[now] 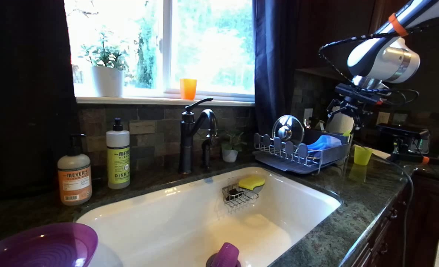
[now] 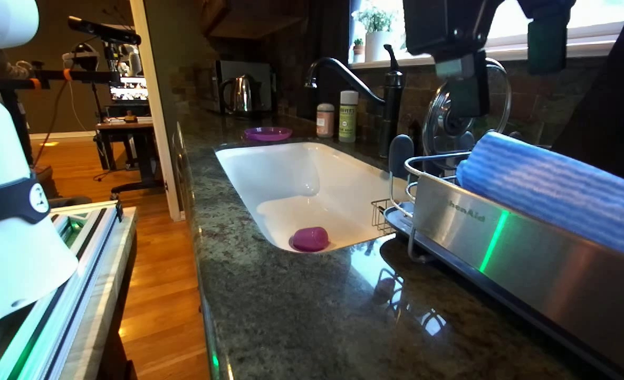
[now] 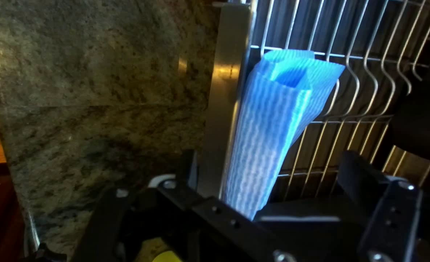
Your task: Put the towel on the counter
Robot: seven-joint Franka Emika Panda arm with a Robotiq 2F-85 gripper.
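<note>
A blue striped towel, folded or rolled, lies in the dish rack along its metal front wall. It also shows in an exterior view and in the wrist view. My gripper is open and empty above the rack, its fingers on either side of the towel's near part in the wrist view. In both exterior views the gripper hangs above the towel, apart from it. The dark stone counter runs beside the rack and also shows in the wrist view.
A glass lid stands in the rack. A yellow-green cup stands on the counter by the rack's end. The white sink holds a purple cup. A faucet and soap bottles stand behind it.
</note>
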